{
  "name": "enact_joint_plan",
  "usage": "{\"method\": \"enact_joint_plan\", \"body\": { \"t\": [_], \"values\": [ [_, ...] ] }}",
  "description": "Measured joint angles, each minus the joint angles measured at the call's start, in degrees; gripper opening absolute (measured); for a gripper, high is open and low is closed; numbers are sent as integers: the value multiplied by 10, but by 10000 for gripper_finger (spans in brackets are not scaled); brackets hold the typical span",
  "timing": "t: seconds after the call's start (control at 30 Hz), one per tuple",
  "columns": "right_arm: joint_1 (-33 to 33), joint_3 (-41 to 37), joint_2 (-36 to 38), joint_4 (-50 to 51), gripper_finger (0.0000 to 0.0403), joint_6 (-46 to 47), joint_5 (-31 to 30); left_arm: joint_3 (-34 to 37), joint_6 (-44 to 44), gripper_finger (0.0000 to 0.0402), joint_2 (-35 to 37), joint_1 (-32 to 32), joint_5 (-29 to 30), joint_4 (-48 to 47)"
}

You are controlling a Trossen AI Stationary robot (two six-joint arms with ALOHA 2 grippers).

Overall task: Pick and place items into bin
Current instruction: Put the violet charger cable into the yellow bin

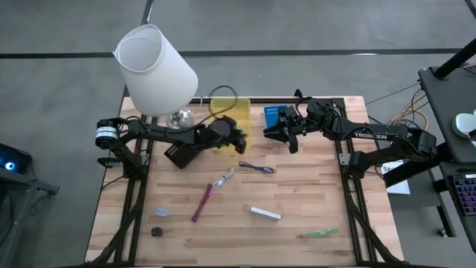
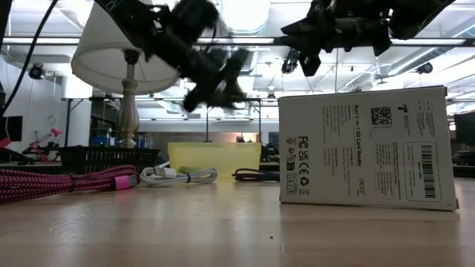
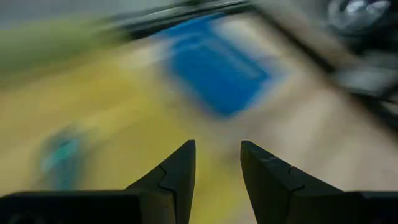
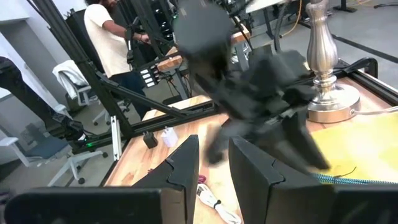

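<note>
Tabletop (image 1: pixel 297 193): pale wood planks in a black frame.
Far edge: white-shaded lamp (image 1: pixel 156 71) at the left corner, yellow bin (image 1: pixel 234 128) near the middle, blue box (image 1: pixel 274 116) just right of it.
Middle: purple cable (image 1: pixel 256 168), white cable (image 1: pixel 223 179), maroon cable (image 1: pixel 201 203).
Near side: white bar (image 1: pixel 265 214), green strip (image 1: pixel 321 234), small grey bit (image 1: pixel 161 212), small black bit (image 1: pixel 156 231).

1. Lamp (image 1: pixel 156 71) and left claw (image 1: pixel 236 138) crowd the bin (image 1: pixel 236 119).
2. Right claw (image 1: pixel 277 132) near blue box (image 1: pixel 274 116).
3. Front counter (image 1: pixel 297 186) open between scattered items.
</note>
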State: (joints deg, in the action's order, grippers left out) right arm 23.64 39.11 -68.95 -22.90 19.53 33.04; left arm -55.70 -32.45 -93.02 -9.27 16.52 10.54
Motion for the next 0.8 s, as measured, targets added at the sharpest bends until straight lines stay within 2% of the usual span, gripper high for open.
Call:
{"method": "enact_joint_plan", "body": {
  "t": [0.07, 0.17, 0.23, 0.3, 0.57, 0.8],
  "values": [
    [0, 0, 2, 0, 77, -1, 0, 0, 97, 112, -4, 7, -84, 79],
    [0, 0, 3, -2, 77, -2, 0, 0, 229, 112, -6, 19, -177, 122],
    [0, 0, 4, -1, 77, -2, 0, 0, 289, 112, -6, 28, -185, 115],
    [0, 0, 6, -1, 77, -2, 0, 1, 312, 112, -6, 32, -186, 106],
    [0, 0, 10, -1, 77, -2, 0, 6, 314, 112, -16, 39, -211, 9],
    [0, 0, 10, 0, 77, -3, 0, 8, 358, 112, -48, 54, -220, 3]
  ]
}}
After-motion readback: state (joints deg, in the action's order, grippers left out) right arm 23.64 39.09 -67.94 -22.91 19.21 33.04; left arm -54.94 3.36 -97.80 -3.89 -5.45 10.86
